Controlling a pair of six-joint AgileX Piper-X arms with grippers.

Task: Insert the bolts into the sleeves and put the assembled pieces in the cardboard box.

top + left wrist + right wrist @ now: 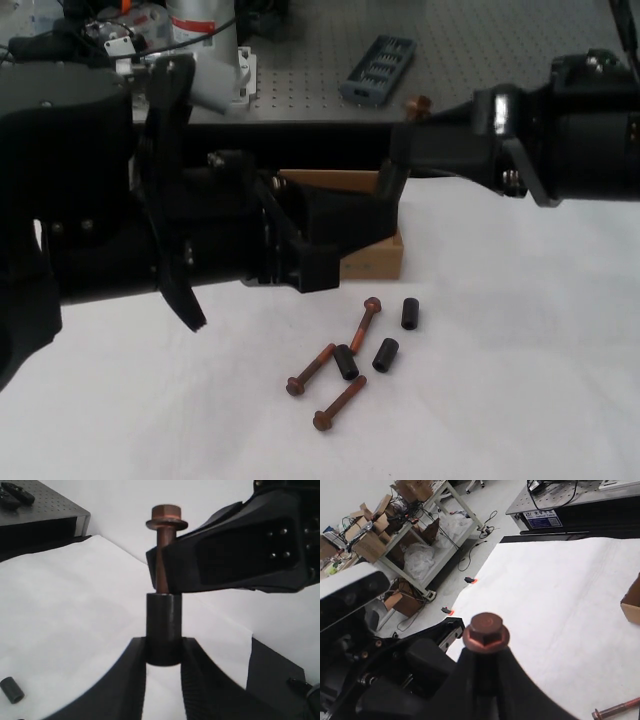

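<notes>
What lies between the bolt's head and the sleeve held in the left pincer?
The bolt's shank, clamped by the right pincer, reaching the sleeve's top; nothing else. The left wrist view shows this.

Cardboard box (372,264): mostly occluded | held bolt (166,522): tip hidden at sleeve (163,627) mouth | loose bolt (618,709): cut by edge
</notes>
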